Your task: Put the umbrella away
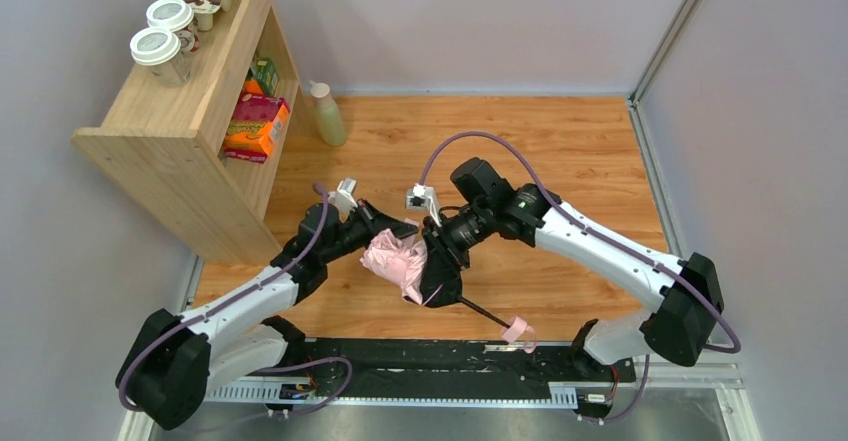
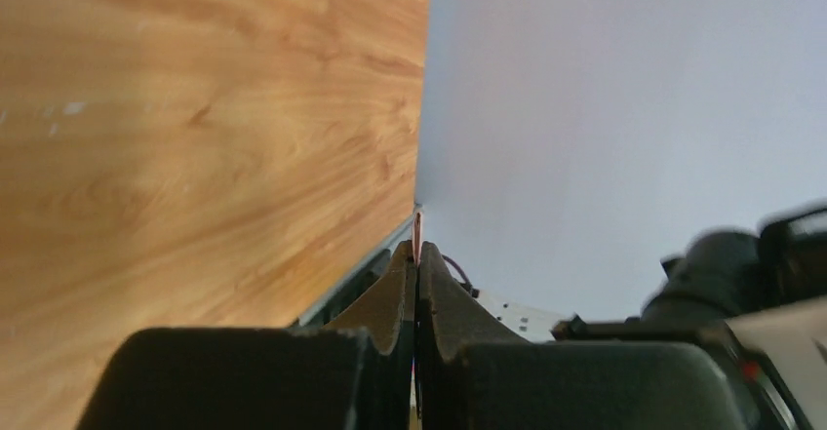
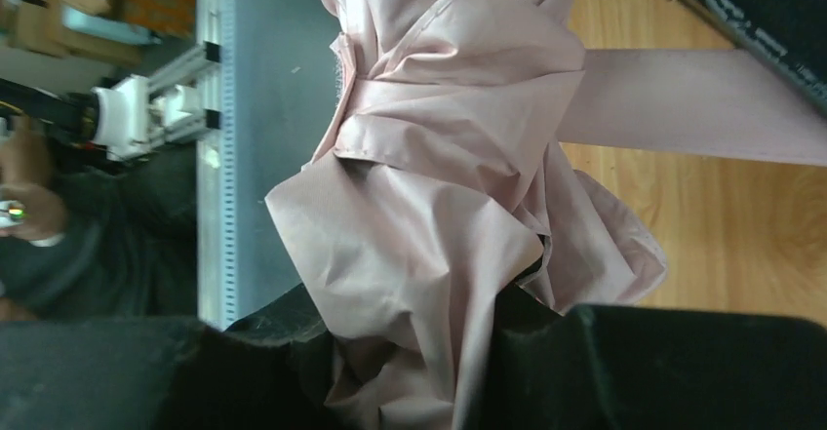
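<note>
- Your right gripper (image 3: 419, 347) is clenched on the crumpled canopy of the compact folding umbrella (image 3: 439, 186) with pale pink fabric. It holds the bundle above the wooden table (image 1: 580, 161), between the two arms.
- The thin black metal shaft (image 1: 485, 313) points toward the near edge, and the small pink handle (image 1: 516, 329) is at its end, near the arm bases.
- Your left gripper (image 2: 417, 264) is pressed closed. Only a thin pink edge shows between its fingertips, so I judge that it pinches the flat pale pink tie band (image 3: 683, 103). This band runs taut from the canopy toward that gripper.
- The step in hand seems to be tying the canopy, not yet storing it.
- For the next move, lead the tie band around the bundle with the left gripper, under light tension, while the right gripper holds the fabric firmly.
- I cannot see the fastener of the band, so look for it first.
- The fabric is loose and can slip out, so move slowly.
</note>
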Tool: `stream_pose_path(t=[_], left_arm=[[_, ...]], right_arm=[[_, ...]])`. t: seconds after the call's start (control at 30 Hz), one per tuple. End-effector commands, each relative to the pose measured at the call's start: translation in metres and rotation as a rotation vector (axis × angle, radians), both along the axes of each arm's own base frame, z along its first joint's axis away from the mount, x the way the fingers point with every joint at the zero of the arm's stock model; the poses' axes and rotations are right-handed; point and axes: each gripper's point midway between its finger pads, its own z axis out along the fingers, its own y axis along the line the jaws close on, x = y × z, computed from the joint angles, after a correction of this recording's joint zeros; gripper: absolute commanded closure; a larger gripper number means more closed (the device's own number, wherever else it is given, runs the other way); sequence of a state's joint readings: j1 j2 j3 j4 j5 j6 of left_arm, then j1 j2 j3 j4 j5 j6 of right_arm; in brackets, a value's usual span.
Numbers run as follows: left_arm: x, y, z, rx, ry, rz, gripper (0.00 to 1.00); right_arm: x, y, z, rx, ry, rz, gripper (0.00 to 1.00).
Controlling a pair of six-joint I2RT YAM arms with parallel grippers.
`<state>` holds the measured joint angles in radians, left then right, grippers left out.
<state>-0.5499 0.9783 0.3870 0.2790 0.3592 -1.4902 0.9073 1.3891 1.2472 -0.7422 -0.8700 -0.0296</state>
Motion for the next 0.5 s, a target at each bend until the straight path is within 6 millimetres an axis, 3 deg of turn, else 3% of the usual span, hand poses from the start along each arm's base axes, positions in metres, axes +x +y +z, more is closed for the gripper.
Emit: stream_pose_path(t=[0.0,0.1,0.2,0.23,0.3,0.47], left_arm=[[0.027,0.000,0.097,0.003,-0.727,0.015,1.00],[0.010,-0.001,0.105,0.184,-1.045,-0.113,1.00],[-0.041,-0.007,0.126,0.246,-1.432,-0.230,1.00],[-0.058,-0.013,0.119,0.306,-1.595,-0.286,1.00],[-0.070,-0.013,0.115,0.400,-1.698,-0.336,1.00],[-0.096,-0.025,0.119,0.304,-1.718,-0.480,1.00]], right_arm=[[-0.042,-0.004,0.051,0.191,0.329,0.200,1.00],[-0.028,-0.009,0.034,0.145,0.441,0.140,1.00],[-0.003,-0.017,0.003,0.077,0.521,0.033,1.00],[0.004,-0.020,-0.006,0.054,0.529,0.010,1.00],[0.017,-0.019,-0.027,-0.017,0.498,-0.049,1.00],[0.053,-0.019,-0.095,-0.295,0.441,-0.165,1.00]])
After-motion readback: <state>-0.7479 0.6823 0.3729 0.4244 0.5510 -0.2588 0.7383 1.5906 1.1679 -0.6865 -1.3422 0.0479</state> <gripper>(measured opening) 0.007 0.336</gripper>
